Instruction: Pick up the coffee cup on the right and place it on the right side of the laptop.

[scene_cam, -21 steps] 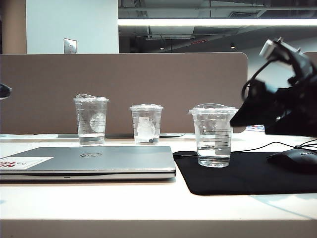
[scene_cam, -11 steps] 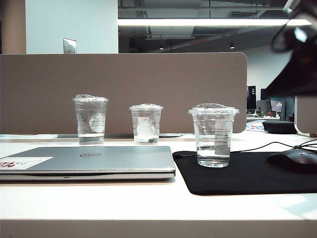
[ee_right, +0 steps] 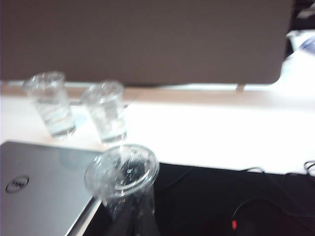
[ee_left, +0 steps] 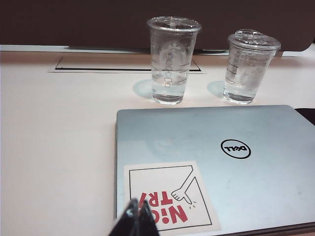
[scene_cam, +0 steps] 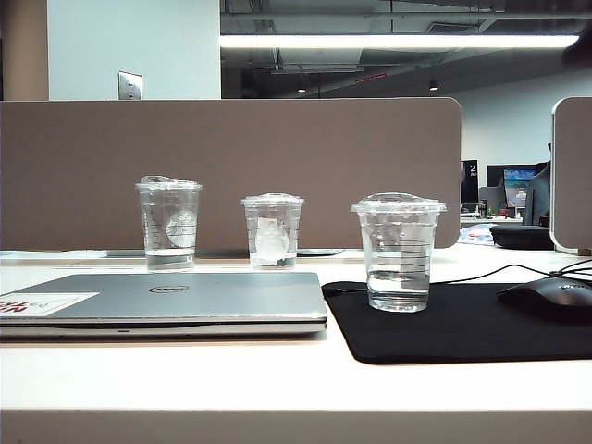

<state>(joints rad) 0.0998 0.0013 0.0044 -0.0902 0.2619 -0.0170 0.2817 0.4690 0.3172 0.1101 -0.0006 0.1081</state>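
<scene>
Laptop [scene_cam: 166, 301] lay closed at the left of the white desk [scene_cam: 277, 379]. Its lid carried a round "DELL" logo [ee_left: 236, 148] and a white sticker [ee_left: 167, 196] with red lettering, partly hidden by the left gripper; "NIC" and "TRY" were legible, beside a line drawing of a pointing hand.

Left gripper [ee_left: 137, 219] hovered over the laptop's near edge, its tips pressed together and pinching nothing.

Behind the laptop stood a taller clear cup [scene_cam: 169, 222] with a round white emblem, too faint to read. Just to its right was a shorter lidded cup [scene_cam: 273, 231] with a white patch.

The coffee cup [scene_cam: 399, 252], clear with thin dark horizontal lines and a domed lid, stood upright on the black mat [scene_cam: 462, 324], right of the laptop and apart from it. A black mouse [scene_cam: 548, 298] sat at the mat's right end.

Right gripper [ee_right: 133, 223] was held high, clear of the coffee cup; it was closed, touching nothing discernible.
</scene>
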